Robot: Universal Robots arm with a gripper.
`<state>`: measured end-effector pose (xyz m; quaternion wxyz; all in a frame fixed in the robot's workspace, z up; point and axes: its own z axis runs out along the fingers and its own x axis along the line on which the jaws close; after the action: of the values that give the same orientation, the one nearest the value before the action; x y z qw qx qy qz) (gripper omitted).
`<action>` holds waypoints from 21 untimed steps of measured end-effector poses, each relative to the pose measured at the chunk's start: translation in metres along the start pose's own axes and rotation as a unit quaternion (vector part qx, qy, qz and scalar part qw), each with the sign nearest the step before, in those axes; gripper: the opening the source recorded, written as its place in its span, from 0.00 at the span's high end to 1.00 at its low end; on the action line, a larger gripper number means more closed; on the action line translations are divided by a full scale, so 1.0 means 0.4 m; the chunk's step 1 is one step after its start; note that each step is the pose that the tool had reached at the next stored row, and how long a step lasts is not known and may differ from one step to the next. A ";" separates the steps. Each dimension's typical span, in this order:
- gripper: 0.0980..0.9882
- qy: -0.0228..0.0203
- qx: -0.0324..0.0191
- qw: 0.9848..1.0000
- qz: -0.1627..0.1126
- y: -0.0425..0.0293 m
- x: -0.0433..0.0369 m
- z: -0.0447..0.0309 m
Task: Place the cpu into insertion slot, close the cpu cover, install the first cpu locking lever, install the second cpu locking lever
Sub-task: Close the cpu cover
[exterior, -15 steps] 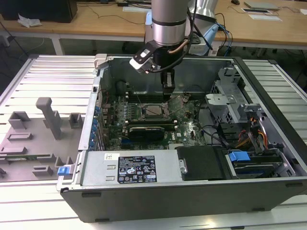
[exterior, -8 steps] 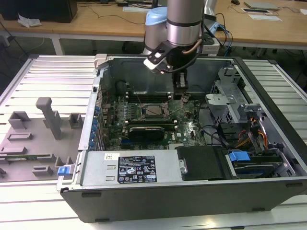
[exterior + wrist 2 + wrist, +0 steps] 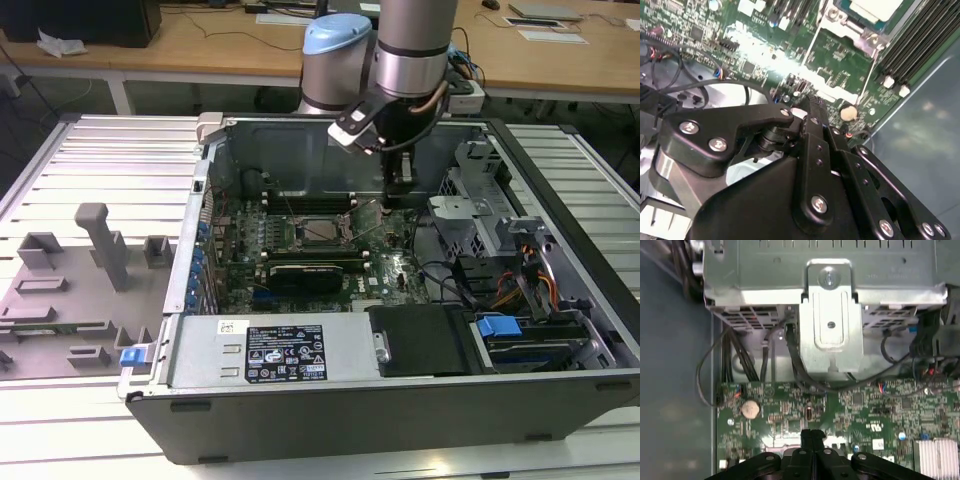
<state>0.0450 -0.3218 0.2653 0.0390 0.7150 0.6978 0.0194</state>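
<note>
In the exterior view the gripper hangs low over the green motherboard of the open computer case, at about 2 o'clock from the insertion slot. The cpu lies silver-grey in that slot, and the cpu cover frames it in the second wrist view. In both wrist views the jaws are pressed together, tips just above the board near the coin cell battery, clear of both thin wire locking levers. They pinch nothing.
</note>
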 end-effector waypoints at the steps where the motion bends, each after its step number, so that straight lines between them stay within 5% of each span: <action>1: 0.99 0.000 0.000 1.000 0.000 0.003 0.000 0.001; 7: 0.99 0.000 0.004 1.000 0.000 0.016 0.010 0.016; 15: 0.99 0.000 0.015 1.000 0.001 0.022 0.026 0.043; 21: 0.99 -0.001 0.018 1.000 0.001 0.026 0.030 0.053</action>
<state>0.0573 -0.3107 0.2447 0.0263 0.7162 0.6974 0.0063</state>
